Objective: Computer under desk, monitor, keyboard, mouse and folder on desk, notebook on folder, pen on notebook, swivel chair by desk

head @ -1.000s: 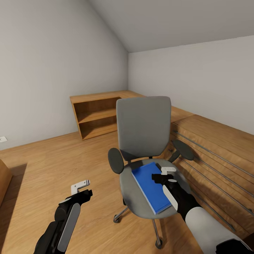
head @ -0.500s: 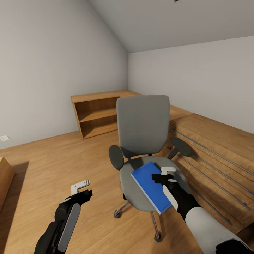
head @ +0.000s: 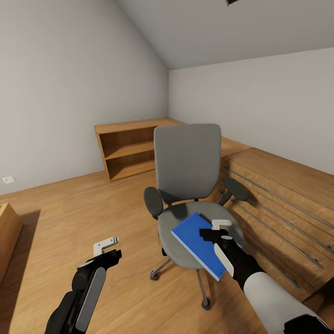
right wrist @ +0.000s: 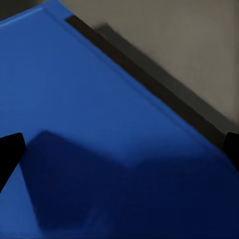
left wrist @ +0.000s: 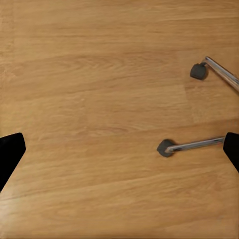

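The grey swivel chair (head: 187, 160) stands mid-room on the wood floor. The bright-blue folder (head: 195, 241) lies across its seat, its near corner jutting past the seat's front edge. My right gripper (head: 215, 228) is down on the folder's far right part. In the right wrist view the folder (right wrist: 99, 129) is very close, face-on, with the fingertips (right wrist: 10, 149) wide apart, so it is open. My left gripper (head: 109, 248) hangs open over bare floor left of the chair, with nothing in it. The left wrist view looks down on two chair casters (left wrist: 165, 148).
A light wooden dresser with long bar handles (head: 278, 195) runs along the right wall, close behind the chair. An open wooden shelf unit (head: 127, 148) sits in the far corner. Another wooden piece (head: 7, 232) shows at the left edge. Bare floor lies to the left.
The view has drawn back from the chair, which now sits farther off. The folder has kept its place at my right gripper and slid toward the seat's front edge.
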Tool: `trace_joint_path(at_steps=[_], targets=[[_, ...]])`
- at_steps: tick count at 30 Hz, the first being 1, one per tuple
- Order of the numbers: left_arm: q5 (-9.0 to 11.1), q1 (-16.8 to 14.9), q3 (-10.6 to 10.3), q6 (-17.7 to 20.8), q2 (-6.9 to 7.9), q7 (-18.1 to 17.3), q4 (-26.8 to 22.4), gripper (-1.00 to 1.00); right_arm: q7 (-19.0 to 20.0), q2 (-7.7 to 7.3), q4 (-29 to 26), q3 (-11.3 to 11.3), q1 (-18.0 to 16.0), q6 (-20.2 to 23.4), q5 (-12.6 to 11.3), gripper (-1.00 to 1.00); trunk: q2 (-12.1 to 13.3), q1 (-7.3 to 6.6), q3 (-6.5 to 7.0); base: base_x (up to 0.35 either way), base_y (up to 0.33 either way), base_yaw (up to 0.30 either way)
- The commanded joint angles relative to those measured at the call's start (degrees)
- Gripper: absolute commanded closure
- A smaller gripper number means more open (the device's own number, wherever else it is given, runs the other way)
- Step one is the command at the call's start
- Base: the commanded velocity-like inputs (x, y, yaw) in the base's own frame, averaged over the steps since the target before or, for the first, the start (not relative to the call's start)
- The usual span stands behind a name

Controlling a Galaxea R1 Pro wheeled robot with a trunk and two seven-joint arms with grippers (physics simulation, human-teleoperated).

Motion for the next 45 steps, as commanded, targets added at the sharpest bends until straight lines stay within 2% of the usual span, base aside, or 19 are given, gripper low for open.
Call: trace_joint_path(at_steps=[1,31,45], targets=[[0.60,-0.03,-0.05,0.11,0.00,0.56,-0.07,-1.00,-0.57,-0.09,2.28,0.49,-0.01,0.22,-0.84,-1.00,-0.02,-0.01,-0.06,-0.023,0.000,0.000],[0.60,-0.03,0.01,0.17,0.00,0.56,-0.06,-1.00,-0.57,-0.09,2.26,0.49,-0.01,0.22,-0.84,-1.00,-0.02,-0.01,-0.06,-0.031,0.000,0.000],[0.60,-0.03,-0.02,0.14,0.00,0.56,0.00,-1.00,-0.57,-0.09,2.26,0.49,-0.01,0.22,-0.84,-1.00,5.59,-3.08,2.45,-0.001,0.000,0.000]])
